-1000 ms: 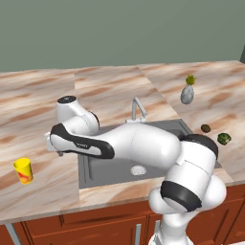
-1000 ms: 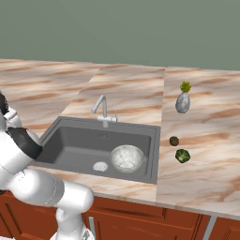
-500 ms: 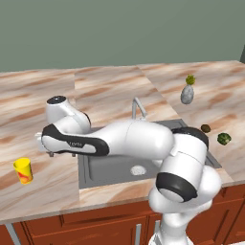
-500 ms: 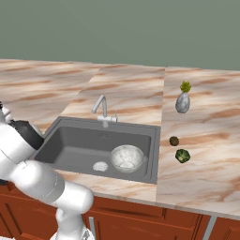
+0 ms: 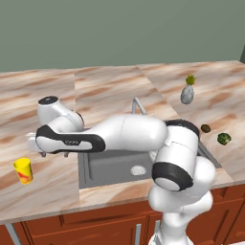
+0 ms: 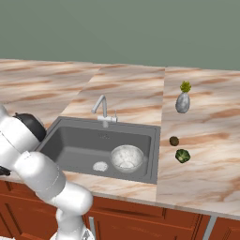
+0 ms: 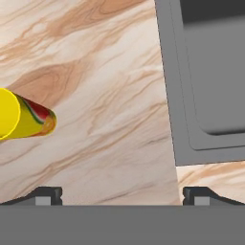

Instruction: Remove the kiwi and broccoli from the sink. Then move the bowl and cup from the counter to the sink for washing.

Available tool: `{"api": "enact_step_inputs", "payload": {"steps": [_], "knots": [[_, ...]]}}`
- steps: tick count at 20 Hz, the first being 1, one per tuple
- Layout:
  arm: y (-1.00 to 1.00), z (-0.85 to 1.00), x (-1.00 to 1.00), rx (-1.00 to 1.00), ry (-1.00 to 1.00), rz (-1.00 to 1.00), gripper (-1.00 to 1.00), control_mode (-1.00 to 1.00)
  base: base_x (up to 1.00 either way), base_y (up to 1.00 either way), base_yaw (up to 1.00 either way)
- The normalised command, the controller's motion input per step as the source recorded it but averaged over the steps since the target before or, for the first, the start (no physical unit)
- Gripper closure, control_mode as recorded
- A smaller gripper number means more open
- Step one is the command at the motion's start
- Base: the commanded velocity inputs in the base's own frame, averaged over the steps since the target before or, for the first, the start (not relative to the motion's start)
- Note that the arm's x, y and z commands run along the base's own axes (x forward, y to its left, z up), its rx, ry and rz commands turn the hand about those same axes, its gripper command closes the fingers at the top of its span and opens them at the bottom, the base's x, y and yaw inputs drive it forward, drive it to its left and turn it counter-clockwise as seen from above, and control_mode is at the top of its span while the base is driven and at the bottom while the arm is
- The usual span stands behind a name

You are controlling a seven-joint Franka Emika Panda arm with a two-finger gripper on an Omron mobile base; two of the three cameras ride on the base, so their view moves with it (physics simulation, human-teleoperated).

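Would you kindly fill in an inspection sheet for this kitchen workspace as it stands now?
Surface: marble counter, wooden cabinets below.
Job's things: bowl in the sink; kiwi and broccoli on the counter, right of the sink; cup upright on the counter, left of the sink.
Clutter: grey vase with a green tuft.
Grippers: gripper open, empty, over the counter beside the cup.
Cables: nothing seen.
Surroundings: silver tap, green wall.

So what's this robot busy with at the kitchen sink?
It is tidying up. The kiwi and broccoli lie on the counter right of the sink, and the bowl sits in the basin. The arm reaches left, its open gripper empty above the counter near the yellow cup, which stands left of the sink.
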Motion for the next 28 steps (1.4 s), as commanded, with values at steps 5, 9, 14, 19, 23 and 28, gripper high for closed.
{"api": "enact_step_inputs", "payload": {"steps": [5,9,14,19,23,28], "knots": [[0.26,0.00,0.01,-0.01,0.00,0.00,-1.00,-1.00,0.00,0.00,0.00],[0.22,0.00,0.05,-0.04,0.00,0.00,-1.00,-1.00,0.00,0.00,0.00],[0.19,0.00,0.09,-0.12,0.00,0.00,-1.00,-1.00,0.00,0.00,0.00],[0.15,-0.03,0.13,-0.07,0.00,0.00,-1.00,-1.00,0.00,0.00,0.00],[0.17,0.00,0.16,0.00,0.00,0.00,-1.00,-1.00,0.00,0.00,0.00],[0.19,0.00,0.13,0.00,0.00,0.00,-1.00,-1.00,0.00,0.00,0.00]]}}
